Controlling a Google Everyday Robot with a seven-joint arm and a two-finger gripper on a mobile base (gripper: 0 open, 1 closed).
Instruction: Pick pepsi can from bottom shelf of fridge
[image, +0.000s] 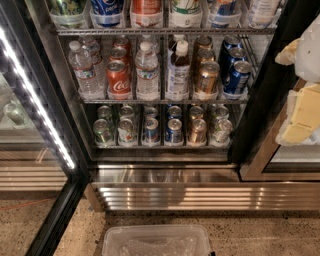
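The fridge (80, 165) stands open in front of me, with a white LED strip down its left frame. The bottom shelf (160, 145) holds rows of short cans. Two short blue cans stand side by side at its front middle. The right one, the pepsi can (174, 131), is blue with a silver top. A bronze can (197, 131) is to its right and green-and-white cans are to the left. My gripper (300, 112) shows as white and cream-yellow parts at the right edge. It is outside the fridge, above and to the right of the bottom shelf, holding nothing that I can see.
The middle shelf holds water bottles (147, 75), a red cola can (118, 77), a bronze can and taller dark-blue cans (236, 76). The ribbed steel base (200, 197) juts out below. A clear plastic bin (156, 241) sits on the speckled floor. The glass door (30, 150) is at left.
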